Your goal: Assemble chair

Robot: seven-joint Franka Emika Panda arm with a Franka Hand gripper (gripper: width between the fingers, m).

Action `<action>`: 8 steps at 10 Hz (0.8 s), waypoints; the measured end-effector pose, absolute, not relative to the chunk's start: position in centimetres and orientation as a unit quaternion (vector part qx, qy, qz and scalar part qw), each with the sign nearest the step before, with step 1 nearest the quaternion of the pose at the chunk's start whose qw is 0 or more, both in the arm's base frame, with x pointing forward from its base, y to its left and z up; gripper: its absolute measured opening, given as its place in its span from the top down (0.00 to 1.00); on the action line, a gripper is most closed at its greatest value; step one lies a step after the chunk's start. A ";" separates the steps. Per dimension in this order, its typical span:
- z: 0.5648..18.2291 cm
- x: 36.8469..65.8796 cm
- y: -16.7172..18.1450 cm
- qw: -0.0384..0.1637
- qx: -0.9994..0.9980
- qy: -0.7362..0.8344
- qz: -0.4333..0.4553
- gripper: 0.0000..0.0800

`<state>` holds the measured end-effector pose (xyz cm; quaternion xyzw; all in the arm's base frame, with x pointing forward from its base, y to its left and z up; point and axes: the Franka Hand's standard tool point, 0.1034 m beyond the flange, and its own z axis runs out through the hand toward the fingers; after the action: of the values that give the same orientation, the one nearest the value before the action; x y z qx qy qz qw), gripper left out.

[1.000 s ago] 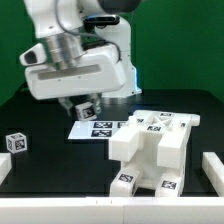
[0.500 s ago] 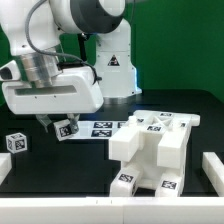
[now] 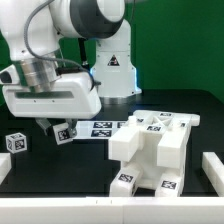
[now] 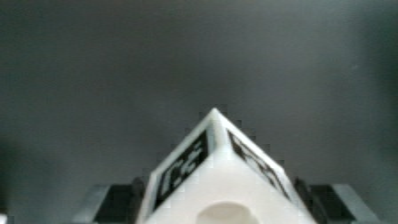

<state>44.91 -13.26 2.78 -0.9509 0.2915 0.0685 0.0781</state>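
Wrist view: gripper has its two dark fingers closed against either side of a white tagged part. I see black-and-white tags on both visible faces and a round hole near its end. Exterior view: the part hangs in the gripper at the edge of the marker board on the exterior view's left; I cannot tell whether it touches the board. Partly built chair stands on the black table toward the exterior view's right, apart from the arm. Small tagged cube sits alone at the exterior view's left.
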 end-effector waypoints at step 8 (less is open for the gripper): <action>0.8 44.8 -15.0 0.045 -0.953 0.296 0.053 0.49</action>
<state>44.80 -14.99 0.83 -0.9528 0.2955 0.0531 0.0448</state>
